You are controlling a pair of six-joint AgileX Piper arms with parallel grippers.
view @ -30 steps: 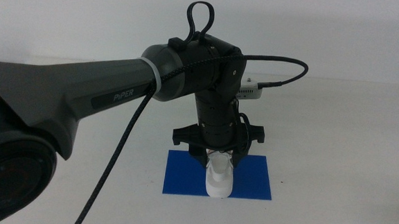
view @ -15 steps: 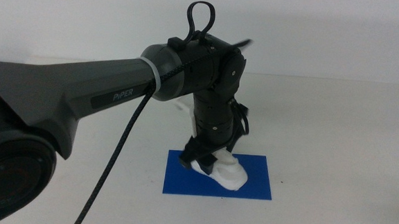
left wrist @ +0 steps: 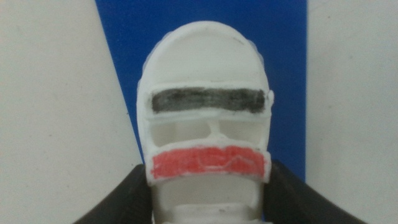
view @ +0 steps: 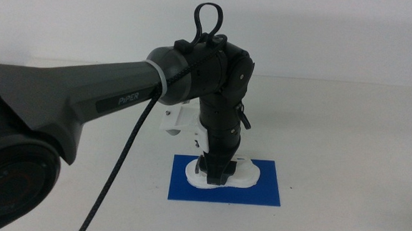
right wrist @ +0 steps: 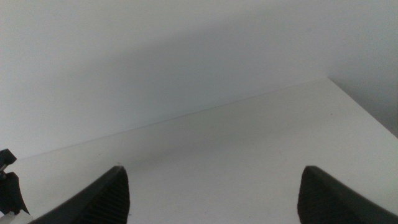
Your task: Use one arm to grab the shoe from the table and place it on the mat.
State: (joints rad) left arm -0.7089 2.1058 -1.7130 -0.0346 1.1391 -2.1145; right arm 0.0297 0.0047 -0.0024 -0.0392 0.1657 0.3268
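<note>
The white shoe point(view: 250, 175) lies lengthwise on the blue mat point(view: 269, 192) near the table's front middle. My left gripper point(view: 215, 175), at the end of the dark arm point(view: 85, 97) that reaches in from the left, points straight down and is shut on the shoe's middle. In the left wrist view the shoe point(left wrist: 205, 74) shows a dark strap and a red strap, gripped between the two jaws of the left gripper point(left wrist: 208, 208), with the mat point(left wrist: 124, 37) under it. My right gripper point(right wrist: 214, 193) is open and empty over bare table, out of the middle view.
The white table point(view: 348, 138) spreads on all sides of the mat. The right wrist view shows the table point(right wrist: 249, 143), its far edge against a pale wall, and a dark bit of the other arm point(right wrist: 9, 186).
The left wrist has turned. The shoe went from pointing toward the camera to lying sideways along the mat, still gripped.
</note>
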